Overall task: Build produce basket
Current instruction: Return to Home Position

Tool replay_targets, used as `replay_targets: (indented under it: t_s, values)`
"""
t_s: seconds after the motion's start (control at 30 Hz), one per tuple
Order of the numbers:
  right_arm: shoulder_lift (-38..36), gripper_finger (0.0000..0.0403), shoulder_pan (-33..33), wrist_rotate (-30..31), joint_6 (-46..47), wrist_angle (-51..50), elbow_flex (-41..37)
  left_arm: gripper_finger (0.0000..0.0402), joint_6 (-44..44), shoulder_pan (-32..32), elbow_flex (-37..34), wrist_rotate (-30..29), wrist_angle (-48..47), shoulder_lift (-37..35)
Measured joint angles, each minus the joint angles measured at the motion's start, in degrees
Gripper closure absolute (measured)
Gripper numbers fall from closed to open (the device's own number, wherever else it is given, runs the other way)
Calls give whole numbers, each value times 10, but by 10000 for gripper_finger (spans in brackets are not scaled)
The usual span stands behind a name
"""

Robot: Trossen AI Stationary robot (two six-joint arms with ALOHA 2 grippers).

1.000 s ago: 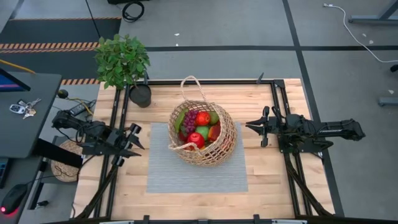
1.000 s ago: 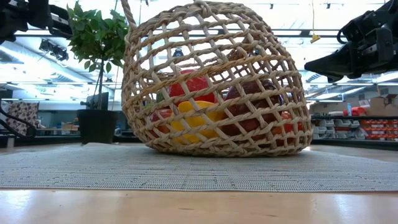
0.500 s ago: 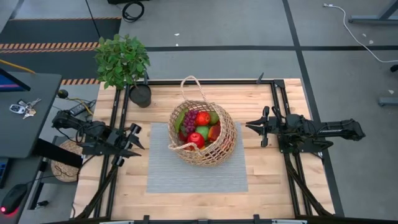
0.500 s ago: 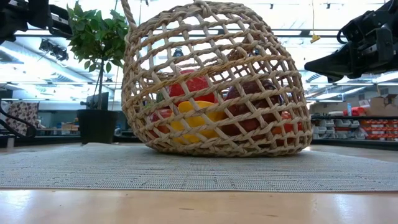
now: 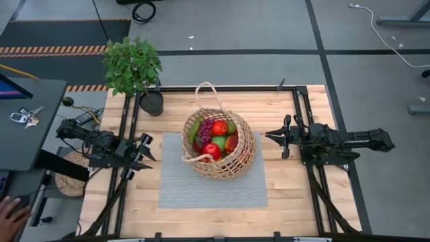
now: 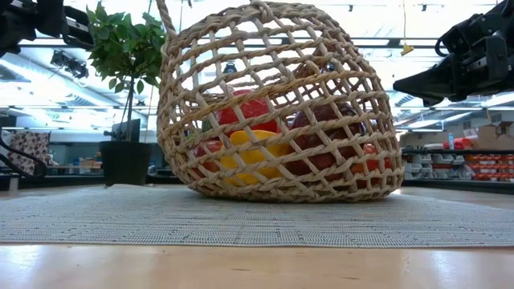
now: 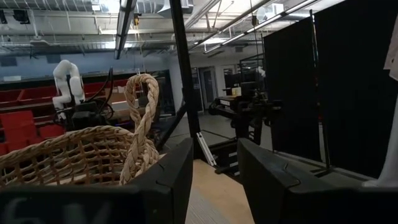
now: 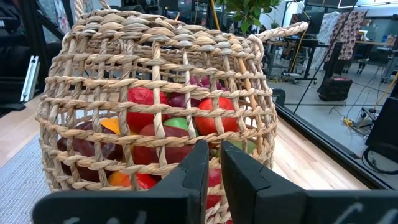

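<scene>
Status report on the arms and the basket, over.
Left gripper open, right gripper nearly closed, both empty beside mat. Basket full of produce. Nothing obstructing.

Two dark jointed arms; blocky black fingers [image 7: 168,186]

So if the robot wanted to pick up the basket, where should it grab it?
Probably by the thin looped handle at the basket's far rim, coming from above: it is the one slim part the fingers could close round. The body is much too wide.
</scene>
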Motion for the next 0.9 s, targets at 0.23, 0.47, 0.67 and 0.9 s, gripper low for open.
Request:
replay_targets:
  t_s: [0.23,0.47,0.67,0.9]
  values:
    - [0,353,0,0,0,0,0,267,0,0,0,0,0,0]
    - [0,353,0,0,0,0,0,267,0,0,0,0,0,0]
    - [0,353,0,0,0,0,0,264,0,0,0,0,0,0]
    - [0,353,0,0,0,0,0,262,0,0,0,0,0,0]
